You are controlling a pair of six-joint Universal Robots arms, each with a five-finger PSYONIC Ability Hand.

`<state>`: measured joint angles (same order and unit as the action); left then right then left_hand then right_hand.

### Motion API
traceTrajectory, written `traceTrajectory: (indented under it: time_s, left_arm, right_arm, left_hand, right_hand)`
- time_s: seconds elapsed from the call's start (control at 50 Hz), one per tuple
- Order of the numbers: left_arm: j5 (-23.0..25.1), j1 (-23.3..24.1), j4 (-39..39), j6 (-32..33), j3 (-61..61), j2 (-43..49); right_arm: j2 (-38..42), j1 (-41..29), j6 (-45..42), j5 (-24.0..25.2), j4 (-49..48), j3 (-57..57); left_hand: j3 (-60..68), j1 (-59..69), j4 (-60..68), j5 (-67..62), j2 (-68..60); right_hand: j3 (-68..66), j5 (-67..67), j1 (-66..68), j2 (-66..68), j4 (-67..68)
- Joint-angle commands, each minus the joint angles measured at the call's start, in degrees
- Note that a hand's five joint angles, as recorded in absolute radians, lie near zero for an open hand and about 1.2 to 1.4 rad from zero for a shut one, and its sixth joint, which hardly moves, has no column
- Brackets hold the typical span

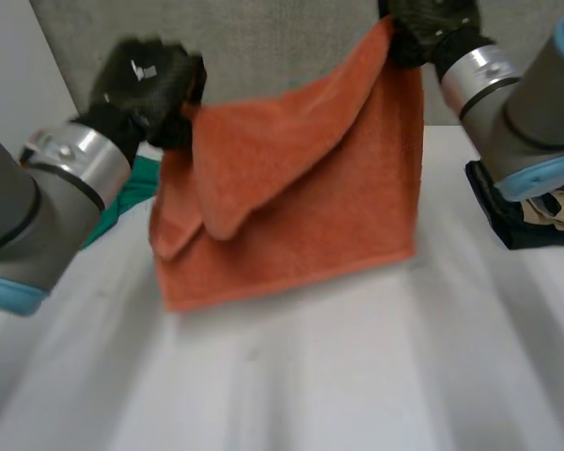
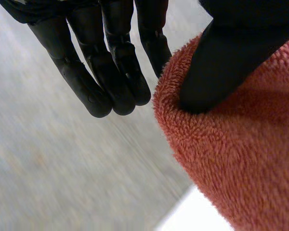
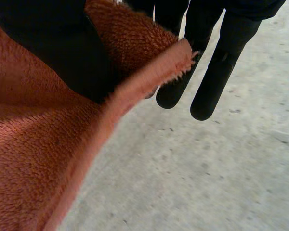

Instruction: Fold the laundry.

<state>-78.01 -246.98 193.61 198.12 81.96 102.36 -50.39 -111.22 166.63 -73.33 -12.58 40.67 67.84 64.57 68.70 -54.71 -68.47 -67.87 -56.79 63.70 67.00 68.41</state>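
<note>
An orange terry towel (image 1: 301, 188) hangs in the air between my two hands, its lower edge above the white table (image 1: 310, 376). A loose flap droops across its front. My left hand (image 1: 141, 85) is shut on the towel's upper left corner; in the left wrist view its thumb (image 2: 216, 72) presses into the towel (image 2: 241, 159) beside straight fingers (image 2: 111, 72). My right hand (image 1: 432, 28) is shut on the upper right corner, held higher. In the right wrist view its thumb (image 3: 53, 53) pins the towel (image 3: 33, 159) and its other fingers (image 3: 216, 67) stay straight past the corner.
A green cloth (image 1: 136, 188) lies on the table behind my left arm. At the right edge, under my right arm, sits a dark pile of clothes (image 1: 517, 221) with something beige on it. A grey wall (image 1: 263, 38) stands behind the table.
</note>
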Motion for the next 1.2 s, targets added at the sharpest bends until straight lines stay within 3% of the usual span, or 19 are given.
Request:
traceTrajectory:
  time_s: [0.02,0.12,0.14,0.18,0.2,0.24,0.3,0.38,0.48,0.56,0.72,0.8,0.92,1.2]
  left_arm:
    - [-1.88,-0.25,-4.20,-0.19,2.77,8.64]
    - [-2.15,-0.78,-4.99,-3.17,3.56,14.78]
    - [-2.06,-0.78,-5.34,-3.61,3.56,15.58]
    - [-2.15,-1.22,-6.40,-4.32,3.38,17.87]
    - [-2.32,-1.39,-6.66,-4.50,3.21,18.31]
    - [-3.19,-2.62,-7.10,-5.29,2.95,18.23]
    - [-4.95,-4.12,-7.02,-5.90,2.86,15.95]
    - [-6.36,-5.79,-6.58,-6.69,3.38,11.82]
    - [-5.40,-7.63,-7.01,-7.05,4.70,8.83]
    - [-3.12,-8.25,-8.68,-6.87,6.28,8.73]
    - [1.19,-8.25,-10.79,-6.96,5.15,14.17]
    - [2.59,-7.55,-11.76,-7.40,2.25,18.04]
    - [3.57,-6.67,-12.55,-7.40,-2.32,22.18]
    - [4.18,-6.05,-13.70,-7.05,-9.18,26.31]
  right_arm:
    - [11.97,-3.12,-0.42,0.55,-3.33,-5.78]
    - [16.89,-4.00,-0.86,-0.68,-4.56,-5.69]
    - [18.47,-4.26,-1.04,-1.46,-4.30,-4.91]
    - [19.01,-4.44,-1.21,-2.17,-3.51,-3.94]
    - [19.10,-4.53,-1.39,-2.61,-3.07,-3.58]
    - [19.01,-4.62,-2.79,-4.45,-0.97,-2.79]
    - [16.56,-4.44,-3.68,-8.75,3.77,-1.56]
    - [10.76,-3.57,-3.59,-11.66,10.28,2.21]
    - [3.29,-2.86,-3.59,-11.84,17.22,10.47]
    - [-0.41,-2.86,-4.03,-11.14,22.23,17.24]
    - [-2.35,-4.26,-4.29,-9.30,27.34,27.70]
    - [-1.91,-5.40,-3.59,-6.05,22.44,31.91]
    - [-0.68,-6.64,-3.50,-4.90,16.89,34.21]
    - [4.77,-8.66,-5.52,-5.69,10.82,31.75]
  left_hand:
    - [12.16,15.43,11.30,-15.29,-11.53]
    - [12.16,15.43,11.30,-15.29,-11.53]
    - [12.16,15.43,11.30,-15.29,-11.53]
    - [-0.04,3.23,-0.90,-3.09,0.67]
    - [-6.76,-3.50,-7.62,3.63,7.39]
    - [-27.38,-24.12,-28.24,24.25,28.02]
    - [-44.81,-41.55,-45.67,41.68,45.44]
    - [-51.07,-47.80,-51.93,47.94,51.70]
    - [-51.07,-47.80,-51.93,47.94,51.70]
    - [-50.06,-46.80,-50.92,46.93,50.69]
    - [-38.82,-35.55,-39.68,35.69,39.45]
    - [-37.28,-34.01,-38.14,34.15,37.91]
    - [-29.38,-26.12,-30.24,26.25,30.01]
    - [4.93,8.19,4.07,-8.06,-4.30]
  right_hand:
    - [-12.13,-13.21,16.30,13.00,11.59]
    - [-12.13,-13.21,16.30,13.00,11.59]
    - [9.21,8.13,-5.04,-8.34,-9.75]
    - [51.10,50.03,-46.94,-50.23,-51.65]
    - [57.87,56.79,-53.70,-57.00,-58.41]
    - [57.87,56.79,-53.70,-57.00,-58.41]
    - [57.87,56.79,-53.70,-57.00,-58.41]
    - [57.87,56.79,-53.70,-57.00,-58.41]
    - [57.87,56.79,-53.70,-57.00,-58.41]
    - [57.87,56.79,-53.70,-57.00,-58.41]
    - [37.70,36.62,-33.53,-36.83,-38.24]
    - [33.14,32.07,-28.98,-32.27,-33.69]
    - [31.96,30.89,-27.80,-31.09,-32.51]
    - [22.06,20.98,-17.89,-21.19,-22.60]
